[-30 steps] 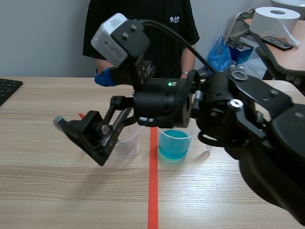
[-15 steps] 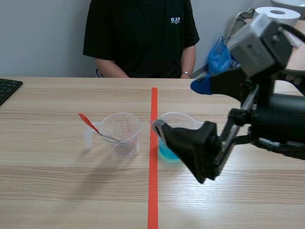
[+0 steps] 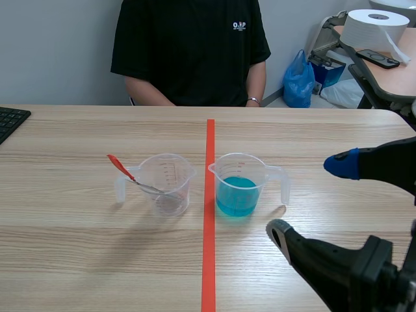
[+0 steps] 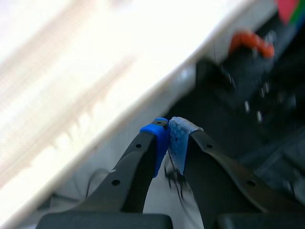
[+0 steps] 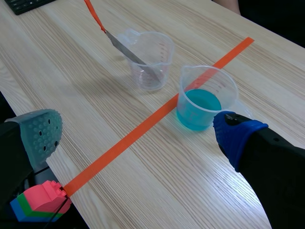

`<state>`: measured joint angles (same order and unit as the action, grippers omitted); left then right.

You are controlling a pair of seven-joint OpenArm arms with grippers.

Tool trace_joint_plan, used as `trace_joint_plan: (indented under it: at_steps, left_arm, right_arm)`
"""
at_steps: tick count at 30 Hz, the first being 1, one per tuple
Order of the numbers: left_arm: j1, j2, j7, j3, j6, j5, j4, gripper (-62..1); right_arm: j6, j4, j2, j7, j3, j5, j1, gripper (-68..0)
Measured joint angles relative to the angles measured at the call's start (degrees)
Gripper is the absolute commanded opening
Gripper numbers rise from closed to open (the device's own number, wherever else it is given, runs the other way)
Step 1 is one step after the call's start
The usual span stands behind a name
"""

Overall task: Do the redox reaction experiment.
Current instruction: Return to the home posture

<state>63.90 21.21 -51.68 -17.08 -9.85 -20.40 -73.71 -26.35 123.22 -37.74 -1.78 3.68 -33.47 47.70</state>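
The right arm has swung back: a second ago it lay across the middle of the scene with the right pincer (image 3: 311, 197) in front of the clear plastic measuring beaker (image 3: 168, 185). Half a second ago it was passing in front of the clear plastic beaker of blue liquid (image 3: 239, 187). Now it sits low on its own side, near that beaker's handle but apart from it. Its fingers stand wide apart with nothing between them, the grey-green pad low and the blue pad higher. Neither beaker has shifted in that time. They stand either side of the orange-red tape line on the pale wooden desk (image 3: 78, 260). The metal spatula with the orange-red handle (image 3: 133, 177) lies as before, blade down in the clear beaker and handle leaning out over the rim, away from the blue one. That beaker holds no liquid I can make out; whether anything small lies at its bottom I cannot tell. The left pincer (image 4: 169, 138) is closed, pad against pad on nothing, and hangs off beyond the desk's edge. I read this as a withdrawal with nothing carried: the blue liquid stays unpoured, so the mixing seems still to come, and any next step calls for a fresh approach.
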Motion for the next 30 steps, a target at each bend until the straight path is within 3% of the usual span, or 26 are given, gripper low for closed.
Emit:
trace_joint_plan:
  at_steps: [3, 9, 14, 22, 30]
  left_arm:
    - [1.7, 1.1, -2.6, 0.1, 0.0, 3.2, -4.7, -47.6]
    - [6.2, 3.8, -2.6, 0.1, 0.2, 10.7, -15.5, -15.8]
    - [8.7, 5.3, -2.6, 0.1, 0.2, 18.0, -19.1, -1.5]
    - [9.0, 5.4, -1.8, 0.1, -1.4, 27.7, -19.3, 1.4]
    - [6.9, -4.9, -5.6, -0.1, -1.8, 27.5, -21.8, 1.4]
  right_arm:
    - [1.5, 0.0, 0.0, -0.6, 0.0, 0.0, -0.4, 0.4]
    - [1.7, 0.0, 0.0, -0.6, 0.0, 1.0, -1.2, 0.4]
    - [1.7, 0.0, 0.0, -0.7, 0.0, 2.6, -1.2, 0.4]
    - [1.7, 0.0, 0.0, -1.2, 0.0, 5.6, -1.2, 0.4]
    - [1.7, 0.0, 0.0, -1.2, 0.0, 5.6, -1.2, 0.4]
